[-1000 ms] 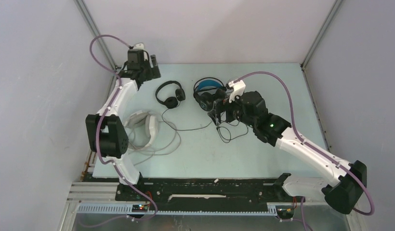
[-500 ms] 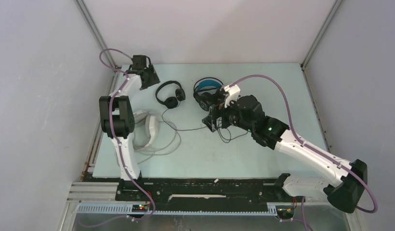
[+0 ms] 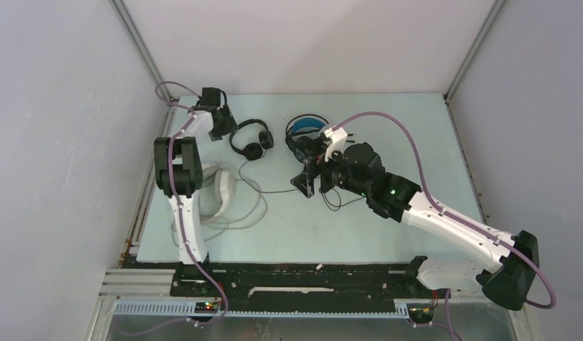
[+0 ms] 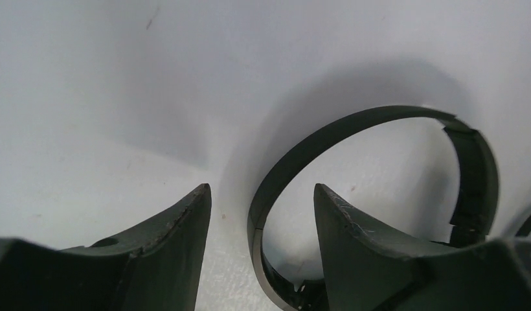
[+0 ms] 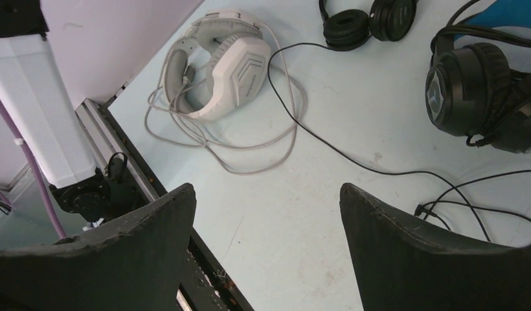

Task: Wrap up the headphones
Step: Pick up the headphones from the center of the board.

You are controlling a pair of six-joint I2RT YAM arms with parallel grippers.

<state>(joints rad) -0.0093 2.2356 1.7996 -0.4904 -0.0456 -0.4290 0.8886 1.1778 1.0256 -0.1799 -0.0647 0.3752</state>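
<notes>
Headphones lie in the upper left of the overhead view: a small all-black on-ear pair (image 3: pixel 250 139), a black pair with a blue headband (image 3: pixel 305 135) just right of it, and a larger white over-ear pair (image 3: pixel 216 186) lower left. The left gripper (image 4: pixel 261 194), jaws parted and empty, sits at the small pair's band. The right gripper (image 5: pixel 266 194) gapes wide, holding nothing.

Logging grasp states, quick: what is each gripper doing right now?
Left gripper: open, holding nothing, at the headband of the all-black headphones.
Right gripper: open, holding nothing.
</notes>
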